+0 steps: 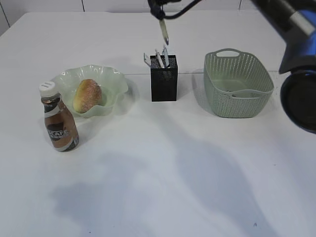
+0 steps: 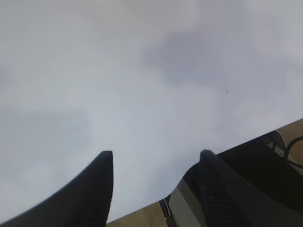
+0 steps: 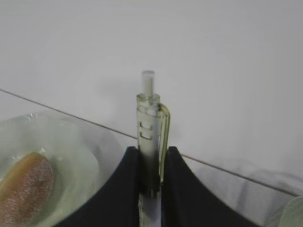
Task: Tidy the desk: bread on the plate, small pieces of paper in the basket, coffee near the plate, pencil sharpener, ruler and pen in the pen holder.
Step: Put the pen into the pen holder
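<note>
My right gripper point(image 1: 160, 14) is shut on a pale translucent pen point(image 1: 164, 32) and holds it upright above the black mesh pen holder point(image 1: 164, 81), which has several items standing in it. In the right wrist view the pen point(image 3: 150, 127) sticks up between the shut jaws point(image 3: 150, 161). The bread point(image 1: 87, 95) lies on the pale green plate point(image 1: 114, 81); both show in the right wrist view, the bread point(image 3: 26, 187) on the plate point(image 3: 80, 156). The coffee bottle point(image 1: 59, 123) stands in front of the plate. My left gripper point(image 2: 156, 163) is open and empty over bare table.
A green woven basket point(image 1: 238, 84) stands right of the pen holder. The right arm's dark body point(image 1: 298, 79) fills the right edge of the exterior view. The table's front edge and a black frame point(image 2: 255, 175) show in the left wrist view.
</note>
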Robot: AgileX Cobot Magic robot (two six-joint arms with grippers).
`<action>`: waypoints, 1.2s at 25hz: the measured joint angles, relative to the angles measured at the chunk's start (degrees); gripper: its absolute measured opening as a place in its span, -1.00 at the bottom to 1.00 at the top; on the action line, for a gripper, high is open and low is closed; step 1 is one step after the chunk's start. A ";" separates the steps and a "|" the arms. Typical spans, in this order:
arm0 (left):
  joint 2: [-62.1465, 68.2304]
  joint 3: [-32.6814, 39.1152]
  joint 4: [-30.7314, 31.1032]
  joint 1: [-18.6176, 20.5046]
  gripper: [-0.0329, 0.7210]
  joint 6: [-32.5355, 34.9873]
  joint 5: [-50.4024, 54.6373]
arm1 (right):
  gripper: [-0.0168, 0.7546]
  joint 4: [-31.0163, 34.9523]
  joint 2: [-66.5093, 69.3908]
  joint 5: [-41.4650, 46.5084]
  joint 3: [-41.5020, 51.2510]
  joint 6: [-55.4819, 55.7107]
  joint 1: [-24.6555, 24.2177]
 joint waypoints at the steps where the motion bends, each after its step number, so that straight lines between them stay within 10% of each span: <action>1: 0.00 0.00 0.00 0.00 0.15 0.00 0.00 | -0.69 0.00 0.00 0.00 0.00 0.00 0.00; 30: 0.00 0.00 -0.16 0.00 0.15 0.00 0.28 | -0.69 0.54 -18.82 12.63 -3.29 -0.69 -0.04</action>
